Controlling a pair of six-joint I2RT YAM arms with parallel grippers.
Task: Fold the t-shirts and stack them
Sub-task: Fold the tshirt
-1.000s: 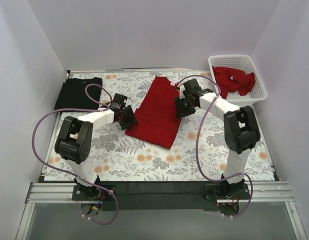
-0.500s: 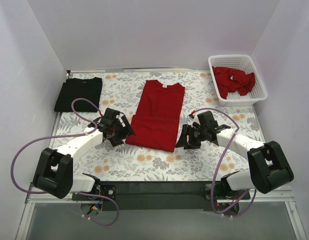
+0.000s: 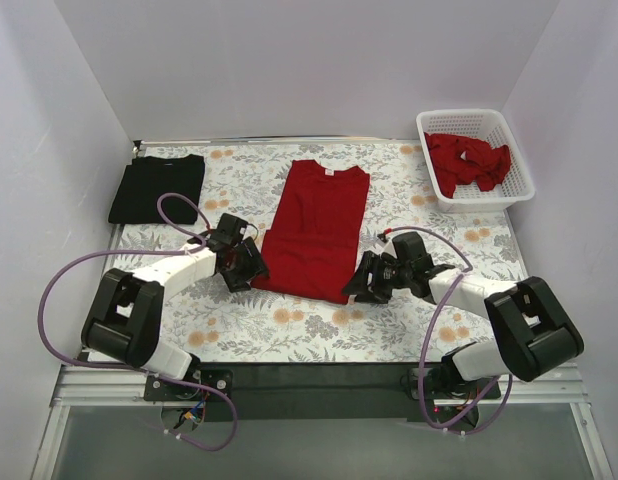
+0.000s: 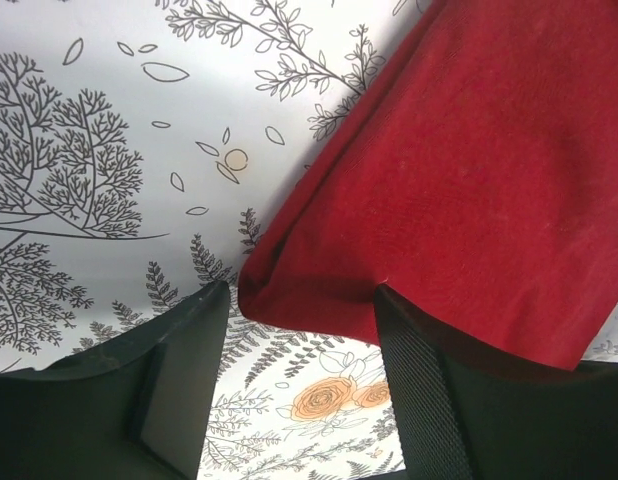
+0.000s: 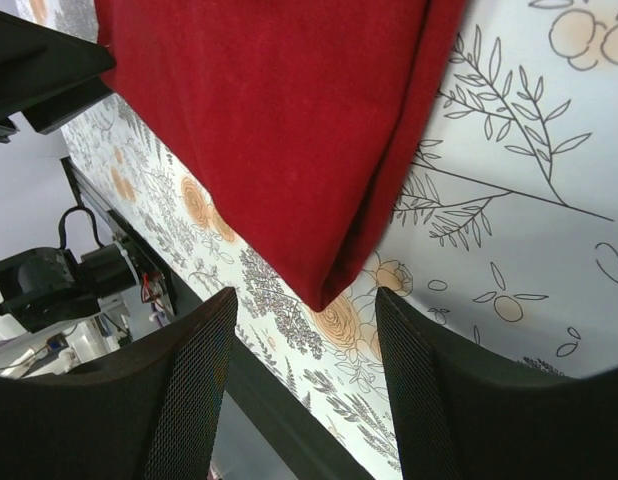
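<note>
This is a robotics lab test cell — plain white panel walls (image 3: 289, 70) box in a table under a grey floral-print cloth (image 3: 289, 325), its silver aluminium rail (image 3: 99, 385) carrying a white-and-black left arm (image 3: 179, 268) and right arm (image 3: 469, 292) — both trailing looping purple cables (image 3: 42, 300).

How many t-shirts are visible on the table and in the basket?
3, at least. A folded black shirt lies at the far left; a red shirt lies in the middle of the table; crumpled red cloth in the basket, far right, may be more than one shirt.
</note>
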